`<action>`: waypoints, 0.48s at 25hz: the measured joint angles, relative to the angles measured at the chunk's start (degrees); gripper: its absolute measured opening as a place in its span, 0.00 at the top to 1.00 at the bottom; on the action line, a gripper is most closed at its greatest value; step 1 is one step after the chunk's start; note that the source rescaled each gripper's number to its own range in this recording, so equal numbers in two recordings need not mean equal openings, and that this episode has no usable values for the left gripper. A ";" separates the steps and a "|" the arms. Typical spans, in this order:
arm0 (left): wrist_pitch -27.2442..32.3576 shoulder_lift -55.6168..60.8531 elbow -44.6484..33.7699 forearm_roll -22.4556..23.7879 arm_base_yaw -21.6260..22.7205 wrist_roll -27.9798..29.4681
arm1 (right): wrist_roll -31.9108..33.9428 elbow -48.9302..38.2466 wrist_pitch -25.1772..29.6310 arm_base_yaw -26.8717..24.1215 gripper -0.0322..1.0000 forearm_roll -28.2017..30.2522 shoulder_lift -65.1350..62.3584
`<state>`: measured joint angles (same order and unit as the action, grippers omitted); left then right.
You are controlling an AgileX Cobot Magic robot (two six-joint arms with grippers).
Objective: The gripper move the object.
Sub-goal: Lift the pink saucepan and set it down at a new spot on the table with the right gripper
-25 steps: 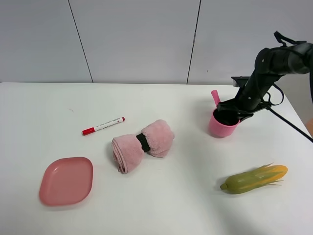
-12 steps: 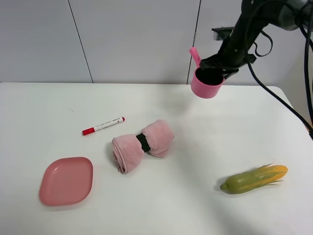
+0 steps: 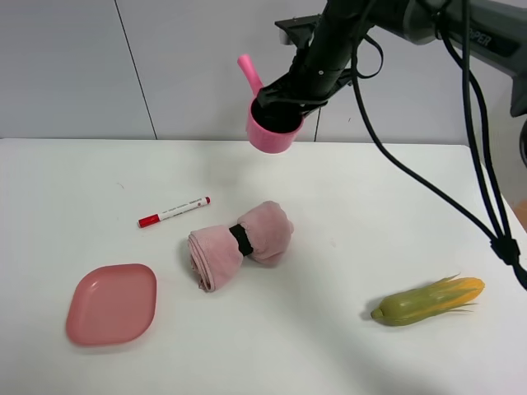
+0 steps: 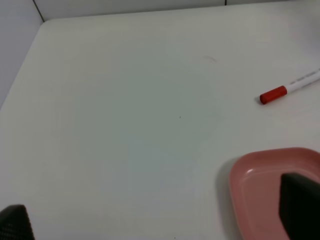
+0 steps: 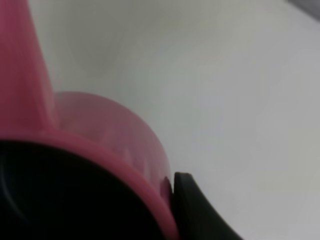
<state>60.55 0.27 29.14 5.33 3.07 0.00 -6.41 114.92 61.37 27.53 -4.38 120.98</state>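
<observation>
The small pink toy saucepan [image 3: 274, 134] hangs in the air above the back middle of the white table [image 3: 370, 222], its straight handle pointing up and left. My right gripper [image 3: 290, 105] is shut on the saucepan's rim, one jaw inside the dark bowl. In the right wrist view the saucepan [image 5: 105, 130] fills the lower left of the frame, with one black fingertip [image 5: 195, 210] pressed against its outer wall. My left gripper [image 4: 157, 217] is open and empty, in the air over the table's left side next to the pink plate [image 4: 260, 185]. It does not show in the exterior view.
A rolled pink towel [image 3: 240, 243] lies at the table's middle, below the held saucepan. A red-capped marker [image 3: 174, 211] lies to its left. A flat pink square plate [image 3: 112, 303] sits front left. A toy corn cob [image 3: 428, 301] lies front right.
My right gripper has lifted the saucepan off the table at the right and carried it up and to the left, to above the back middle. Nothing else moved.
</observation>
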 joint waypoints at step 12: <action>0.00 0.00 0.00 0.00 0.00 0.00 | 8.91 0.76 -14.03 3.68 0.97 5.22 12.22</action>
<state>60.55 0.27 29.14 5.33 3.07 0.00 2.50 115.69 47.34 31.21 0.83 133.20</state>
